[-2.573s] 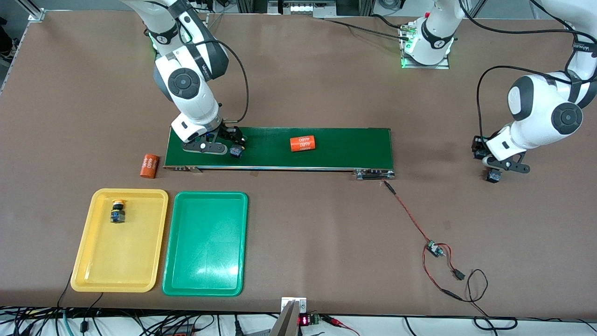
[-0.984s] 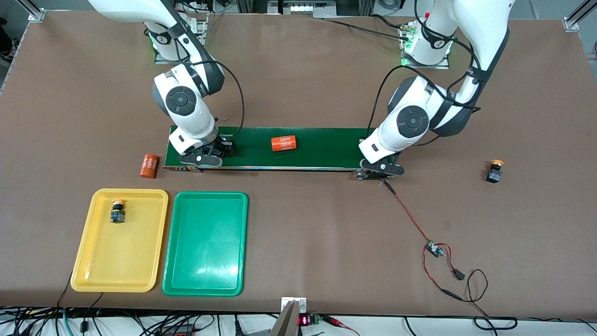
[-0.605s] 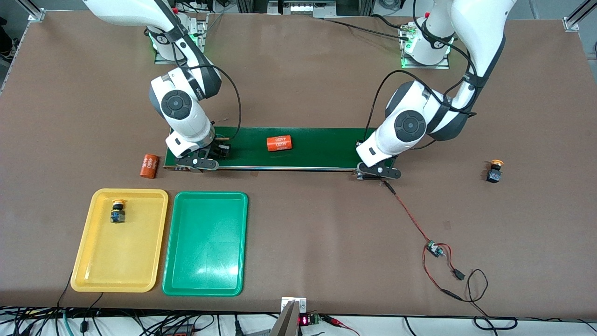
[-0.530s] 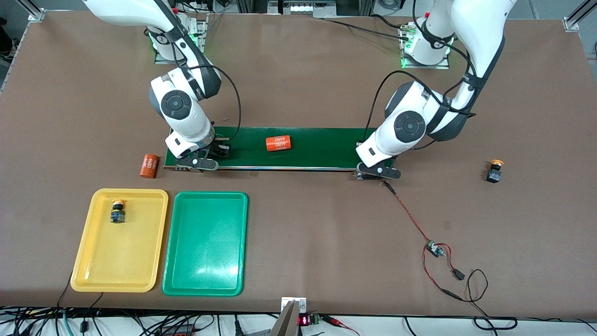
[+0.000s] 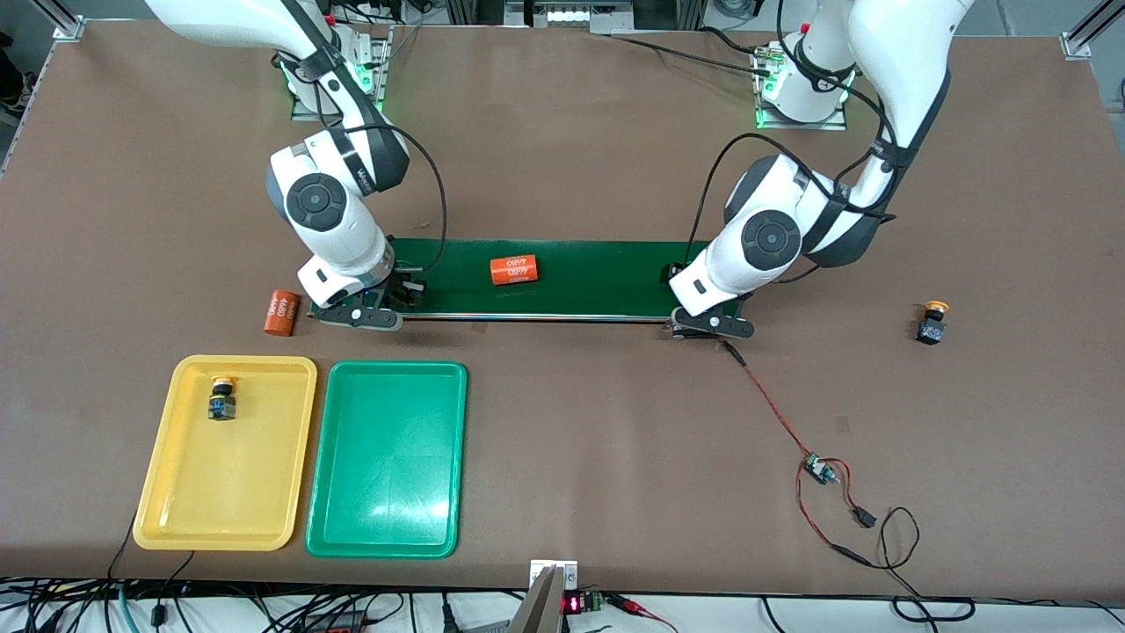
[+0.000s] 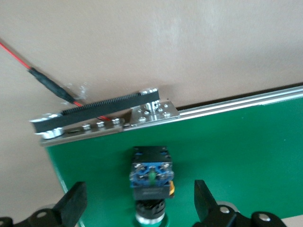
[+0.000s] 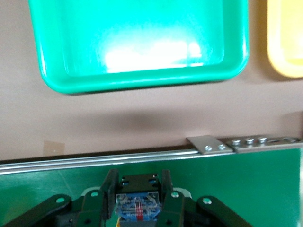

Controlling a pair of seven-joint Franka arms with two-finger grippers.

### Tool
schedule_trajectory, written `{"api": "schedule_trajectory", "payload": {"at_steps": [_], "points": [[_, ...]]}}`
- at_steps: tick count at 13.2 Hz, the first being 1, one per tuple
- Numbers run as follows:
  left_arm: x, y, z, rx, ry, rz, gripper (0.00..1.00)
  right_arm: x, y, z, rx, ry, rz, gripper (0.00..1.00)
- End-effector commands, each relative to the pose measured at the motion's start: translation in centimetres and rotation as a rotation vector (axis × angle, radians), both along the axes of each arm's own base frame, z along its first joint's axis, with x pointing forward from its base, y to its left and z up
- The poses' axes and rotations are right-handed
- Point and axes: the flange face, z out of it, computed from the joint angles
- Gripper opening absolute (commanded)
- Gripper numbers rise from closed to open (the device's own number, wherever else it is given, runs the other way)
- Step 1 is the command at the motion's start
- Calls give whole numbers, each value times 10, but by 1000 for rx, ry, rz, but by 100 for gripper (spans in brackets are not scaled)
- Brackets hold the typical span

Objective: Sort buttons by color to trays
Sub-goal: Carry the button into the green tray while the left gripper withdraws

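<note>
My right gripper (image 5: 397, 297) (image 7: 137, 183) is shut on a black-and-blue button (image 7: 138, 206), just above the right arm's end of the conveyor belt (image 5: 606, 277); its cap is hidden. My left gripper (image 5: 714, 322) (image 6: 140, 195) is open at the belt's other end. Its fingers straddle a button (image 6: 151, 173) with a green cap that lies on the belt. A yellow-capped button (image 5: 222, 397) lies in the yellow tray (image 5: 176, 519). Another yellow-capped button (image 5: 932, 323) lies on the table toward the left arm's end. The green tray (image 5: 338, 527) beside the yellow one holds nothing.
An orange cylinder (image 5: 514, 270) lies on the belt between the grippers. Another (image 5: 281, 313) lies on the table off the belt's end toward the right arm. A red wire with a small board (image 5: 819, 470) trails from the belt's end by the left gripper toward the front camera.
The left arm left the yellow-capped button on the table and moved to the belt's end. The right gripper came down and closed on its button. The belt's cylinder travelled toward the right arm.
</note>
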Motion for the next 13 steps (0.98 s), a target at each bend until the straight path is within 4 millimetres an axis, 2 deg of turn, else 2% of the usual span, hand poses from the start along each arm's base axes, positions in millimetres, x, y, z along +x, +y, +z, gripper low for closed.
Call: {"api": "schedule_trajectory", "payload": {"at_steps": [1, 4, 5, 6, 9, 11, 13], "points": [[22, 64, 45, 25, -32, 97, 100, 29, -8, 39, -6, -33, 38, 26], [48, 162, 44, 39, -34, 176, 100, 66, -35, 65, 14, -91, 135, 26], [52, 188, 40, 38, -32, 173, 100, 76, -40, 65, 20, -97, 156, 26], [57, 219, 27, 37, -21, 199, 100, 86, -45, 59, 23, -99, 159, 26], [64, 270, 1, 22, -17, 215, 100, 116, -69, 22, 27, -86, 140, 26], [64, 308, -13, 15, -22, 145, 100, 132, -76, -3, 38, -118, 163, 26], [62, 345, -24, -14, -23, 12, 100, 143, -98, -47, 4, -156, 165, 26]]}}
